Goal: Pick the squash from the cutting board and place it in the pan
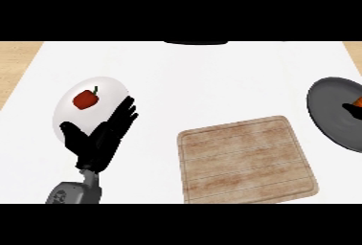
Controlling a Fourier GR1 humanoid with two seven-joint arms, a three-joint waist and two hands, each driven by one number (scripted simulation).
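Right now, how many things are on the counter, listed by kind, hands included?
Plates: 1, white plate
Peppers: 1, red pepper on that plate
Cutting boards: 1, cutting board
Pans: 1, grey pan, cut off at the right edge
Squashes: 1, orange squash, partly showing in that pan
Hands: 2, left hand, open, and right hand, partly showing over the pan
Other things: 1, black object at the far edge
Total: 8

You see even, bright, diffuse light, the white counter [212,81] nearly blown out, almost no cast shadows, the left hand [102,136] a flat black shape, soft edges throughout, the pan [332,115] stretched at the right edge.
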